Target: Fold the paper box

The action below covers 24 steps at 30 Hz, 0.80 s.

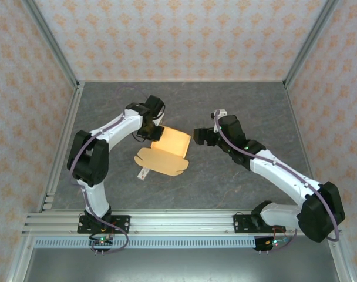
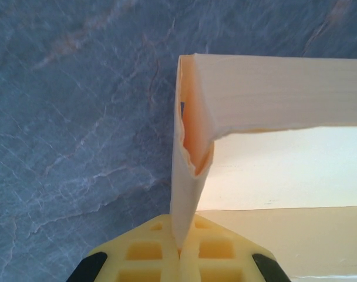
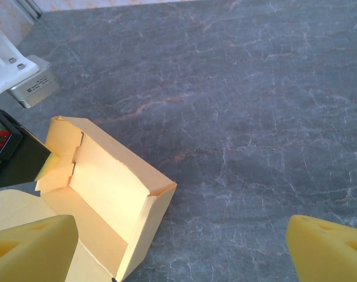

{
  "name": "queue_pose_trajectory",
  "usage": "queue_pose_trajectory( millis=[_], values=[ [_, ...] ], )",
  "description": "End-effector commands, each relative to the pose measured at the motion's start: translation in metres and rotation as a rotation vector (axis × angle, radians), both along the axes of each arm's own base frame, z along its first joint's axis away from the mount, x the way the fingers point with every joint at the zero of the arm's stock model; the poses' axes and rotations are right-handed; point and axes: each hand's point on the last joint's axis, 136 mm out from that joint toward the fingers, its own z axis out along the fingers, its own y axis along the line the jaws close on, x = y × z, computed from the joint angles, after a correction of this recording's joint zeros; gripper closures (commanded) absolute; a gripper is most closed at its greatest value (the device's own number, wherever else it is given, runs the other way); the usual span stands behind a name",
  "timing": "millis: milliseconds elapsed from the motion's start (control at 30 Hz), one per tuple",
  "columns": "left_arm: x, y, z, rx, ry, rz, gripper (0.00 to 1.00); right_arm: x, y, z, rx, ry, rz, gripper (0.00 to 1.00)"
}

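Left wrist: left end effector (image 2: 179, 251) is clamping the box (image 2: 284, 88); right end effector (image 3: 181, 247) is gaping out of view, flap pointing toward the table's (image 1: 237, 106) near edge.

You see the paper box (image 1: 169, 147) as thin, matt orange-tan cardboard, smooth on its faces and slightly ragged along one cut edge. Your table (image 1: 243, 106) looks like dark grey veined stone with a dull finish. The left gripper (image 2: 179, 251) has matt yellow moulded plastic pads (image 2: 144, 251); the rail (image 1: 178, 220) is ribbed bare metal.
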Motion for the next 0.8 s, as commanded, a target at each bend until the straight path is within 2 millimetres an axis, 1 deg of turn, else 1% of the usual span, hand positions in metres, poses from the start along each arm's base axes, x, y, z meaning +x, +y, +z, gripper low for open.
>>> queue_pose_trajectory(
  millis=[0,33,233,433,500,700,767],
  values=[
    [-0.014,0.006,0.001,0.049,0.093,-0.053,1.0,-0.001,-0.007,-0.004,-0.015,0.003,-0.027,0.08],
    [-0.014,0.006,-0.007,0.063,0.126,-0.058,1.0,0.0,-0.008,-0.004,-0.017,0.0,-0.03,0.08],
    [-0.013,0.007,-0.026,0.115,0.219,-0.079,1.0,0.001,-0.012,-0.008,-0.042,-0.009,-0.042,0.08],
    [-0.006,0.006,-0.038,0.163,0.28,-0.089,0.98,0.002,-0.013,-0.015,-0.062,-0.001,-0.046,0.09],
    [-0.004,0.003,-0.04,0.176,0.296,-0.101,0.96,0.003,-0.014,-0.016,-0.067,-0.001,-0.05,0.09],
    [0.007,0.002,-0.045,0.225,0.33,-0.113,0.85,0.004,-0.017,-0.02,-0.083,0.003,-0.062,0.08],
    [0.01,-0.002,-0.047,0.221,0.331,-0.114,0.84,0.003,-0.018,-0.021,-0.088,0.003,-0.064,0.09]
  ],
)
